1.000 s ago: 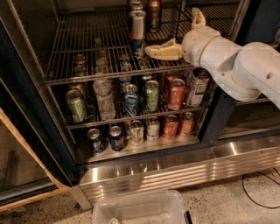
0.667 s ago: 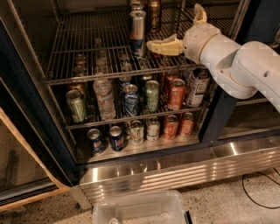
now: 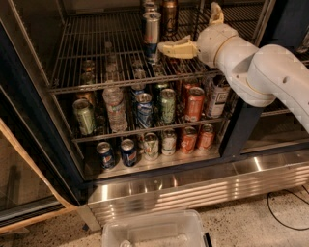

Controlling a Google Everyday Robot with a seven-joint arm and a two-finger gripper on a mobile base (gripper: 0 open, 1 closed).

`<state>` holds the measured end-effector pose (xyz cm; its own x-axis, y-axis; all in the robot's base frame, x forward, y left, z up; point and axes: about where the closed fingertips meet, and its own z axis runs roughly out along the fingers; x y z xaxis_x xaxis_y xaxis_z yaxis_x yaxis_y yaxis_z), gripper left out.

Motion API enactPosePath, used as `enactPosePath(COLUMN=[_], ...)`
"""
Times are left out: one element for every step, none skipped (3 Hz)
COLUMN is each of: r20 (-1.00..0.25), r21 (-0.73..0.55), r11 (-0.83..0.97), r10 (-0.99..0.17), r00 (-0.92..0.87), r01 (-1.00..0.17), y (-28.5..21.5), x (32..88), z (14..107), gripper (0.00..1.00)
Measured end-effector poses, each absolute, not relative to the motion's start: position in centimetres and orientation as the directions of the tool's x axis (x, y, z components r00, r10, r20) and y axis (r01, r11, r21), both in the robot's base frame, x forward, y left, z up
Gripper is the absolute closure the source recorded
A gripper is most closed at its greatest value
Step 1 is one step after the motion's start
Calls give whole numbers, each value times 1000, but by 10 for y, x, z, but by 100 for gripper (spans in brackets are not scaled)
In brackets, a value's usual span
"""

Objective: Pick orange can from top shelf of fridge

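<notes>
Gripper (image 3: pixel 189 27) spread wide, holding nothing, above top shelf (image 3: pixel 91 58). Orange can (image 3: pixel 169 14) just up-left of it; silver can (image 3: pixel 151 31) beside lower fingertip.

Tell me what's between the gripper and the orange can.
Camera view: only bare wire of the top shelf separates the open gripper from the orange can behind it. The silver-and-blue can stands just left of that gap.

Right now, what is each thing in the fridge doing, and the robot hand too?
fridge, open.
orange can, upright at the back of the top shelf, not held.
silver-and-blue can, upright in front of it.
gripper, over the top shelf, just right of the silver-and-blue can.
</notes>
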<state>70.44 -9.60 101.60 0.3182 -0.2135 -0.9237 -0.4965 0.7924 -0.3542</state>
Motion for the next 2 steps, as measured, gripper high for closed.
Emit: enactPosePath(r20=[-915,-919], r21=[-362,-349], r11=[812,836], r10=[-217,-218], r00=[339,327], r01=[-458,-423], y=[-96,-98], x=[725,742], z=[1020,1026], gripper=[0,0])
